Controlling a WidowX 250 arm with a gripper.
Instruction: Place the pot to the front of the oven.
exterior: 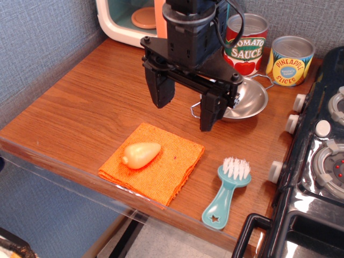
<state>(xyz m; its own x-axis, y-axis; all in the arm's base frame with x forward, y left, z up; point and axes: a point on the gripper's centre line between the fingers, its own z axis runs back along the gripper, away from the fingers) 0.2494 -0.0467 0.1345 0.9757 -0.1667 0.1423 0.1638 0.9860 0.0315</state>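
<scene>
The pot is a small shiny steel bowl with thin wire loop handles. It sits on the wooden table in front of two cans, partly hidden behind my gripper. My gripper is black, open and empty, its two fingers pointing down above the table just left of the pot. The right finger overlaps the pot's left rim in view; I cannot tell if it touches. The oven stands at the back left, white and teal, with a round tan plate inside, partly hidden by the arm.
A tomato sauce can and a pineapple slices can stand behind the pot. An orange cloth with a yellow vegetable lies near the front edge. A teal brush lies to its right. A black stove fills the right side.
</scene>
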